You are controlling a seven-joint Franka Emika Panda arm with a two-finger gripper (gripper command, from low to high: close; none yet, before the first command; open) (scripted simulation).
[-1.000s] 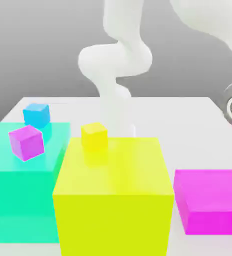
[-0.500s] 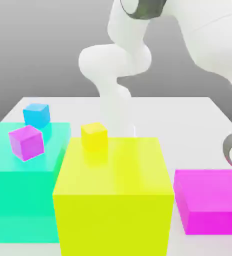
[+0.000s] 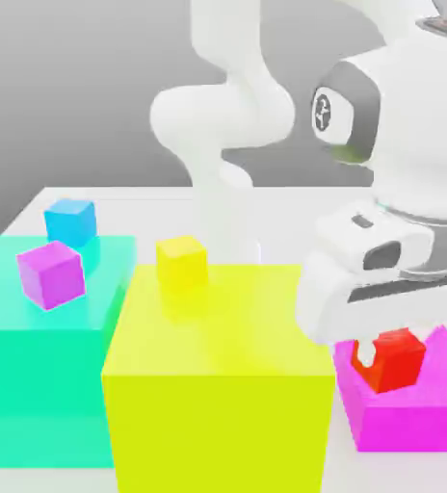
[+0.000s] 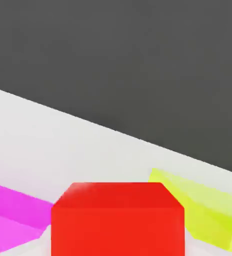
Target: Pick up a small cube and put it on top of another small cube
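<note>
The small red cube (image 3: 401, 364) sits just under my white hand, right over the flat magenta slab (image 3: 401, 424) at the exterior view's right. My gripper (image 3: 389, 351) is shut on it; the hand's body hides the cube's top. In the hand view the red cube (image 4: 118, 220) looms very close, with the magenta slab (image 4: 8, 210) and a yellow block (image 4: 203, 205) on either side of it. A small yellow cube (image 3: 182, 262) rests on the big yellow block (image 3: 218, 376). A small purple cube (image 3: 51, 273) lies on the teal block (image 3: 35, 337).
A small blue cube (image 3: 71, 221) stands on the teal block. The white table (image 3: 295, 207) runs back to the arm's base. The big yellow block stands close beside the magenta slab, higher than it. The arm's white links rise behind the blocks.
The arm has swung in from the exterior view's right edge and the hand has come over the magenta slab. The gripper has shut, and the red cube has come into view under it.
</note>
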